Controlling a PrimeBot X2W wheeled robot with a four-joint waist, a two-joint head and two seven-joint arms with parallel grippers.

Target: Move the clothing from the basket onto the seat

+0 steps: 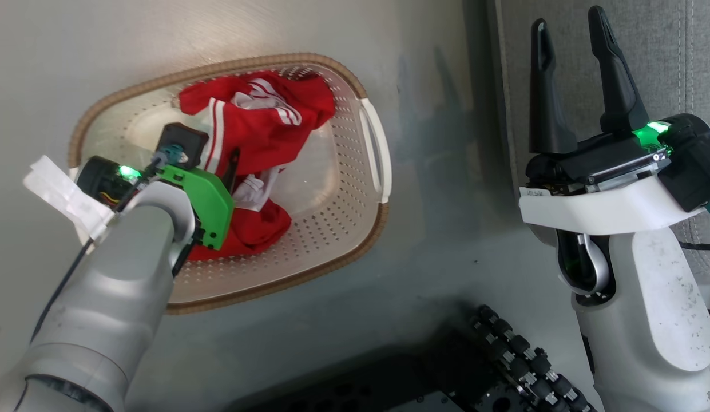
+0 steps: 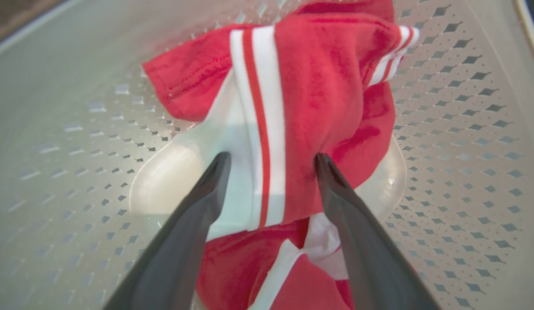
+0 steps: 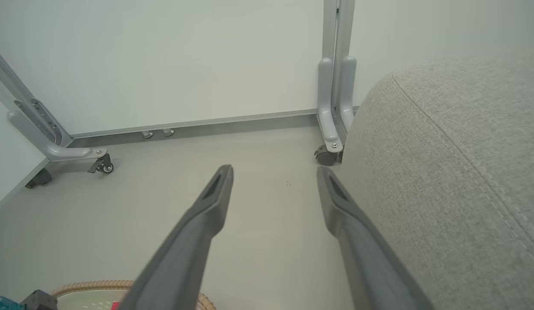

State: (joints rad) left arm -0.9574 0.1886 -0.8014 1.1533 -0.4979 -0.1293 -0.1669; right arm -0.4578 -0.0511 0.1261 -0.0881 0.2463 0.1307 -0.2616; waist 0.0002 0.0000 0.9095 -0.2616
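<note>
- The left end effector (image 2: pixel 271 161), fingers wide, reaches into the basket (image 1: pixel 343 206), straddling a striped fold of the clothing (image 2: pixel 327 107) heaped mid-basket.
- That fold runs along the fingers; closing should pinch it.
- The right end effector (image 1: pixel 567 18), open and empty, hangs beside the seat (image 3: pixel 443 172).

1. A pale grey floor (image 3: pixel 120 215) is seen, smooth and evenly lit.
2. It is bounded at the back by plain white wall panels (image 3: pixel 185 60).
3. The panels are carried by grey metal frames (image 3: pixel 335 86) set on small castors (image 3: pixel 325 156).
</note>
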